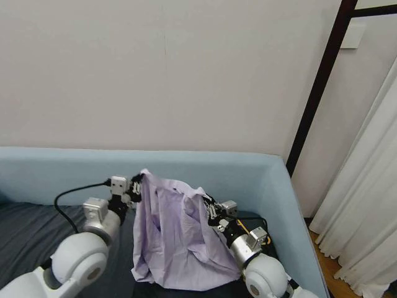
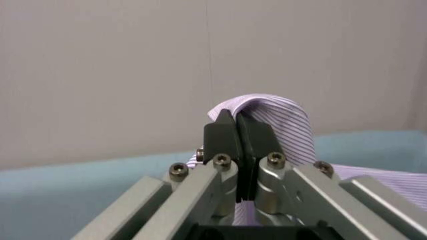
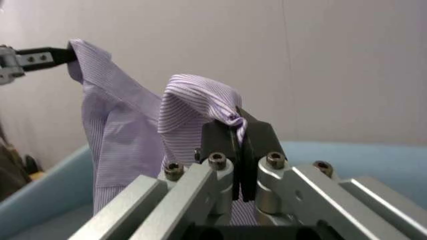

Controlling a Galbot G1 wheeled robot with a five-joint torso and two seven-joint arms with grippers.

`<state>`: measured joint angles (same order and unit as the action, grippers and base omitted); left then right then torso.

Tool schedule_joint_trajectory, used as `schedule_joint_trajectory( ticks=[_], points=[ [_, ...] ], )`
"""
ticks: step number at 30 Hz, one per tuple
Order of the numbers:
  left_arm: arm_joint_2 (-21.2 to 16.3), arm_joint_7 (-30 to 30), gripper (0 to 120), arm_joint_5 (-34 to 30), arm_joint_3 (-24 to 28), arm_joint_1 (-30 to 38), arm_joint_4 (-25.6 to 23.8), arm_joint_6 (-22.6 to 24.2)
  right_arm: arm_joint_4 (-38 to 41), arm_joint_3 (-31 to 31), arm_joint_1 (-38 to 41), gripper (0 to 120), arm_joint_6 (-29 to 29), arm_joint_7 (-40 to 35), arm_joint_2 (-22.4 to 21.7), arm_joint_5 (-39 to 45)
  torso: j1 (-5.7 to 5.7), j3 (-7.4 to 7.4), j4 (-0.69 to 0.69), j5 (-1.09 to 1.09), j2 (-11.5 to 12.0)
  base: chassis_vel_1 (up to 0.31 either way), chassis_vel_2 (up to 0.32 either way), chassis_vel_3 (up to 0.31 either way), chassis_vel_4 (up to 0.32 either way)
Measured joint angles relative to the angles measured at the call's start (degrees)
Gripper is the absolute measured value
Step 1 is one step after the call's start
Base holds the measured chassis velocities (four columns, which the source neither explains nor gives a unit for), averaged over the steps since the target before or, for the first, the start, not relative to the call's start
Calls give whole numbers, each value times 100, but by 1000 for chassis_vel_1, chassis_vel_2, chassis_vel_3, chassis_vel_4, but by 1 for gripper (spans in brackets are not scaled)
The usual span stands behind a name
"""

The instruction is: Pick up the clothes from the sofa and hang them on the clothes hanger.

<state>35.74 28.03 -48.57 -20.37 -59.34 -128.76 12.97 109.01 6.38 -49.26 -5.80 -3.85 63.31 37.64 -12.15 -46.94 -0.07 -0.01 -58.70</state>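
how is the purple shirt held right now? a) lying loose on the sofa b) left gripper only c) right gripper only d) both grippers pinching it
D: the left gripper and the right gripper are each shut on a fold of the purple shirt.

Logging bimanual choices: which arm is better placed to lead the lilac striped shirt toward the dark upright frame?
Probably right. The right gripper, shut on the lilac striped shirt, sits nearer the dark upright frame; the left gripper, also shut on it, is on the far side.
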Motion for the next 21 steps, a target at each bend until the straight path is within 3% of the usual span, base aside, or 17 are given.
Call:
schedule_joint_trajectory(
  ticks=[5,13,17,21],
  points=[
    [-208,-35,0,-153,-549,28,-362,-99,184,-79,532,0,-243,395,-127,497,0,0,-2,1,0,0,0,0,0],
    [-398,-98,0,-245,-931,193,-445,-183,340,-307,956,0,-397,822,-311,1010,0,0,-2,0,0,0,0,0,0],
    [-375,-120,0,-182,-882,190,-354,-196,352,-335,904,0,-392,853,-384,956,0,0,-2,1,0,0,0,0,0],
    [-163,-115,0,222,-544,-168,-78,-189,49,-229,398,0,-276,698,-386,127,0,0,-4,1,-1,0,0,0,0]
  ],
)
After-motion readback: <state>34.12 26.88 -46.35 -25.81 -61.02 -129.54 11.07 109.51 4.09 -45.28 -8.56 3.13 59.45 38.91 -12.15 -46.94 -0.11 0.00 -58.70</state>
